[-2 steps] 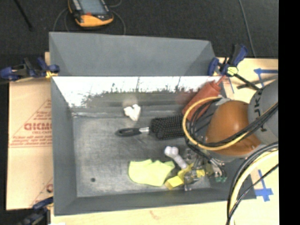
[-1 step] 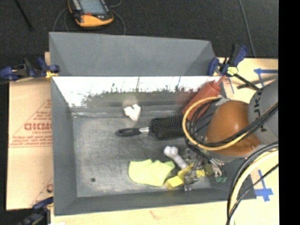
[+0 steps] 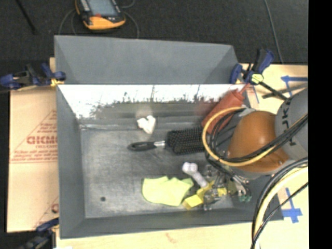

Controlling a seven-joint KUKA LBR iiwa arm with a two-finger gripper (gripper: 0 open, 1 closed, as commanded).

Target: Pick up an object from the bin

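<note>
The gripper (image 3: 211,193) is down in the near right corner of the grey bin (image 3: 70,165), below the arm's orange cover and its loops of yellow and black cable. These hide much of that corner, so it cannot be told whether the gripper is spread or closed, or whether anything sits in it. The nearest thing to it is a small yellow block (image 3: 192,202), which lies on the bin floor just to its left. Whether the two touch cannot be told. Close above the block lies a short pale white-lilac piece (image 3: 194,172), set at a slant, with its lower end near the gripper. To the left of the block spreads a flat yellow-green rag (image 3: 163,191), whose right edge reaches the block and the pale piece. Further back, a black hairbrush (image 3: 174,141) lies across the middle of the floor. Its bristled head is toward the arm, next to the cable loop, and its handle points left. A small crumpled white lump (image 3: 146,123) rests near the far wall, well apart from the gripper. The left half of the floor is bare metal.
</note>
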